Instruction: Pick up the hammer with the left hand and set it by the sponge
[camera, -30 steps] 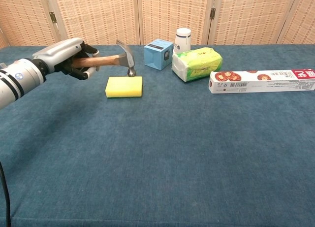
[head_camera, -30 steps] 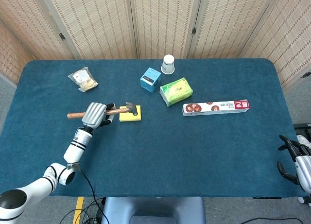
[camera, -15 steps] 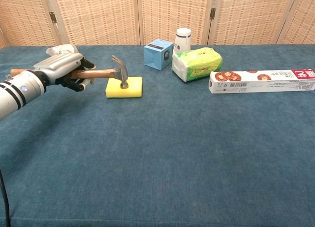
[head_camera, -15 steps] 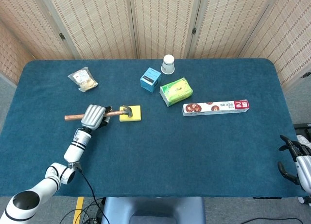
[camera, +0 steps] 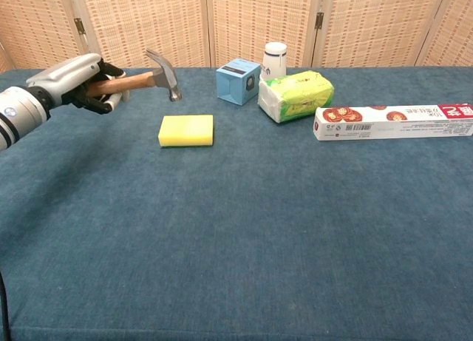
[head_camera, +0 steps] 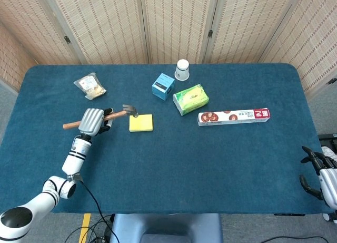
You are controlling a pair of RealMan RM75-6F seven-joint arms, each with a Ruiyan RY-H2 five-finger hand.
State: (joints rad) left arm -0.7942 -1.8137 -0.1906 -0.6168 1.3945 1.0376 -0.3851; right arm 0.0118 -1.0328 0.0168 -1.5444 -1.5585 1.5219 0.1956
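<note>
1. Counter (head_camera: 221,164) carrying sponge (head_camera: 141,123) near centre-left.
2. Hammer (head_camera: 100,117) aloft at sponge's ten o'clock, gripped mid-handle by left hand (head_camera: 91,122); right hand (head_camera: 321,177) idle, holding nothing.
3. Could tilt and drop head-first onto sponge if released high.

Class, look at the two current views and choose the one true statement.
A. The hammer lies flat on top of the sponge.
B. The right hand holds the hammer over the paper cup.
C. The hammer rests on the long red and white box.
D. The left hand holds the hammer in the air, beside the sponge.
D. The left hand grips the hammer by its wooden handle, its head raised clear of the yellow sponge.
</note>
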